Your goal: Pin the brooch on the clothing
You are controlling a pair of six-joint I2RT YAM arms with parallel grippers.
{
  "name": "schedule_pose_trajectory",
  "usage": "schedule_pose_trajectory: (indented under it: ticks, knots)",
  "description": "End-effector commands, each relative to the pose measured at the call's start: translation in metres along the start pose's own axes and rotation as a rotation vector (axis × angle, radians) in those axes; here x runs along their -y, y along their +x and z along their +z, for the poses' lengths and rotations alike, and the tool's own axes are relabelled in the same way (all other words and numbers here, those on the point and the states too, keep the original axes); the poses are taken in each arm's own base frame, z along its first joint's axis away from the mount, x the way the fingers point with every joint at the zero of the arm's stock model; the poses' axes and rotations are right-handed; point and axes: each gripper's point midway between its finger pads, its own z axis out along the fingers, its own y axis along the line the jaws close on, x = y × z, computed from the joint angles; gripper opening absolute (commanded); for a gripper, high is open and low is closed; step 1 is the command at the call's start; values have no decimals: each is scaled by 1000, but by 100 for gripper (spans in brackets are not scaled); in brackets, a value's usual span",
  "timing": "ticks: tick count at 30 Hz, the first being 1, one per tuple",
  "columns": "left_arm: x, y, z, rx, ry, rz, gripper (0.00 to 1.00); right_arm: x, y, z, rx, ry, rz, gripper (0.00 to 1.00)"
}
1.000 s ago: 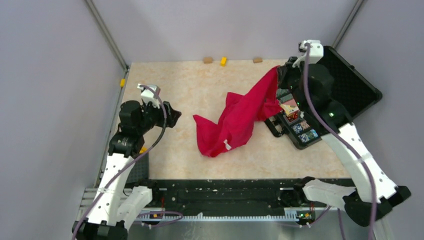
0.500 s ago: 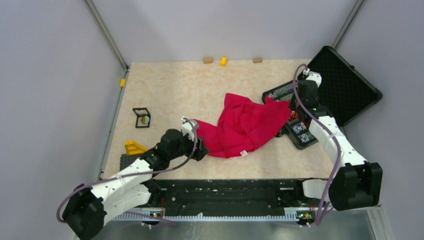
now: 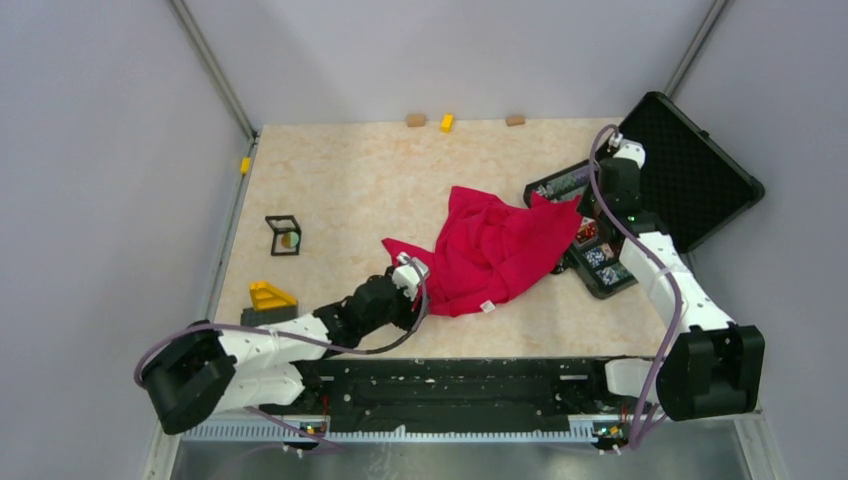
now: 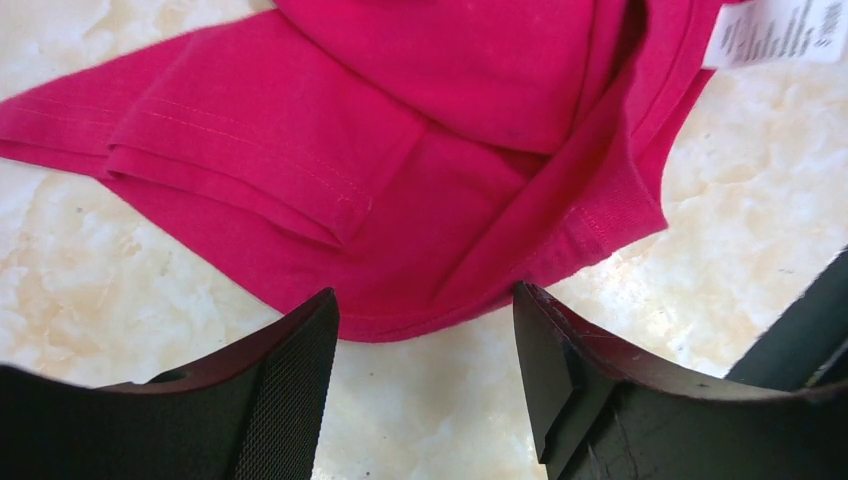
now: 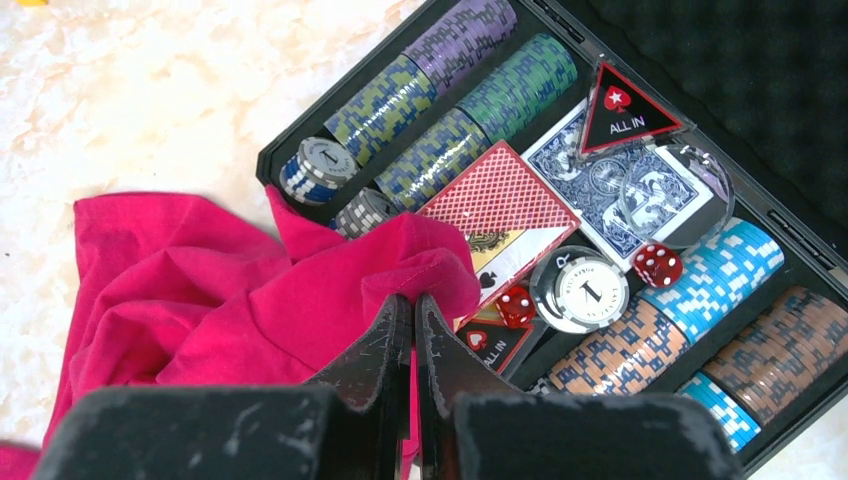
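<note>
Marble tabletop [image 3: 350,170]: L tool [image 4: 423,305] wide by red T-shirt [image 3: 490,250], R tool [image 5: 414,300] pinching it.

Pinches the red T-shirt [image 5: 230,290] in the closed end effector [image 5: 413,335], with a red sliver between the fingers. Spreads fabric left of and beyond it, across pale tabletop [image 5: 120,90] and a black case [image 5: 760,60] corner. Beyond and right, shows chip rows [image 5: 470,90], cards [image 5: 500,205] and 2 red dice [image 5: 657,265].

The left arm [image 3: 265,348] and right arm [image 3: 668,285] wear white shells over black joints. A lilac cable [image 3: 593,175] loops along each. Their fingers [image 4: 285,395] are matte black, with finely ribbed inner faces.
</note>
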Motion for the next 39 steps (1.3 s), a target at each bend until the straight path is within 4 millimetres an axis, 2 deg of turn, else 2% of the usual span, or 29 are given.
schedule_pose_trajectory:
  ticks: [1, 8, 17, 18, 21, 23, 24, 25, 26, 28, 32, 35, 39]
  knots:
    - [7, -22, 16, 38, -10, 81, 68, 0, -10, 2, 37, -23, 35, 0]
    - [21, -20, 26, 17, 38, 91, 66, 5, -8, 5, 28, -35, 50, 0]
    - [25, -4, 34, -75, 44, 69, 52, 9, -11, 6, 32, -41, 55, 0]
    - [23, 0, 34, -105, 28, 57, 46, 8, -11, 5, 33, -44, 56, 0]
    - [15, 1, 38, -125, -35, 32, 19, 5, -14, 3, 38, -63, 56, 0]
    - [5, -5, 39, -108, -105, 3, 2, 1, -19, 0, 47, -80, 54, 0]
    - [-2, -11, 39, -90, -150, -15, 0, -1, -24, -3, 52, -91, 53, 0]
    - [-16, -25, 35, -55, -247, -47, 0, -3, -29, -8, 54, -102, 50, 0]
    - [-22, -40, 29, -25, -296, -80, 0, -6, -37, -15, 62, -115, 47, 0]
    - [-39, -84, 8, 72, -410, -119, 0, -10, -56, -32, 98, -135, 41, 0]
    - [-51, -173, -44, 291, -475, -135, 0, -12, -115, -81, 252, -151, 39, 0]
    - [-62, -238, -99, 454, -526, -102, 0, -11, -160, -125, 362, -150, 37, 0]
    - [-69, -318, -190, 638, -554, -49, 0, -3, -222, -201, 568, -141, 46, 0]
